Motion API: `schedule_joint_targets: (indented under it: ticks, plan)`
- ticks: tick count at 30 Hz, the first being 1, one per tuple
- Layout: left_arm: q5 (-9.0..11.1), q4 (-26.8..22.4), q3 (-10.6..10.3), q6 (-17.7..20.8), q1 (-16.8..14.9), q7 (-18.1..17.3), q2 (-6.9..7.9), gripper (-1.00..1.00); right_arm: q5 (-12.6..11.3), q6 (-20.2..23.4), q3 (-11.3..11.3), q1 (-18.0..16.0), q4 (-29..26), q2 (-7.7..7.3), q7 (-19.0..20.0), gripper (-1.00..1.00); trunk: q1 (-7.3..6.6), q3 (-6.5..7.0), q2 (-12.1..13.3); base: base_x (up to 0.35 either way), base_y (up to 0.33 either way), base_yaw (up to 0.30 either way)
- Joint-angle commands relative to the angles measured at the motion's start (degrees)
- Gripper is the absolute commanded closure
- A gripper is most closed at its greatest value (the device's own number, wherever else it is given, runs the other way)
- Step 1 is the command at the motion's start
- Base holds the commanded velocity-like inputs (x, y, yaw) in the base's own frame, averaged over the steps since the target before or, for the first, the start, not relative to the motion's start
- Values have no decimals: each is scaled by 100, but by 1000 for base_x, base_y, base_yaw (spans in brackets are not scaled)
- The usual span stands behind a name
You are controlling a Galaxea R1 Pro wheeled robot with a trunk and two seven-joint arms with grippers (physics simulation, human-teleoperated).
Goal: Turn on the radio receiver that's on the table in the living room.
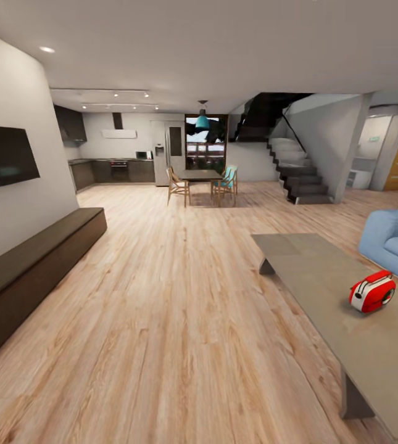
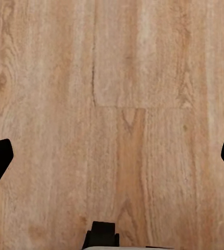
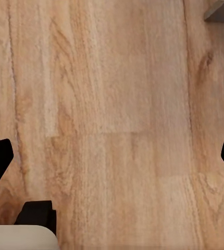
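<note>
With both grippers (left (image 2: pixel 112 156), right (image 3: pixel 112 156)) spread over floor, the glossy red radio receiver (image 1: pixel 372 291) on the grey-beige table (image 1: pixel 322 277) far right risks being toppled by a hasty approach.

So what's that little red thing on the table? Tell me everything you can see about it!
That is the radio receiver. It is a small, shiny red box with rounded corners and a white face carrying a round dark knob. It looks like smooth plastic. It stands upright and turned at an angle on the grey-beige table, near the edge closest to the blue sofa. Only the tabletop touches it. Whether it is switched on cannot be told.
</note>
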Motion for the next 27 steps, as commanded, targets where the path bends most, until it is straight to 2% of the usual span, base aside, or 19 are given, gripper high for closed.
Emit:
schedule_joint_targets:
  ticks: [1, 15, 27]
  plan:
    - [0, 0, 3, 3, 0, 0, 1, -100, 0, 0, 0, 0, 0, 0, 0, -100, 0, 0, 0, 175, 197, -33]
    - [0, 0, 9, 12, 0, 0, 4, -100, 0, 0, 0, 2, 0, 0, 0, -100, 0, 0, 0, 248, 220, -6]
    - [0, 0, 9, 10, 0, 5, 4, -100, 0, 0, 0, 3, 0, 0, 0, -100, 0, 0, 0, 259, 220, -243]
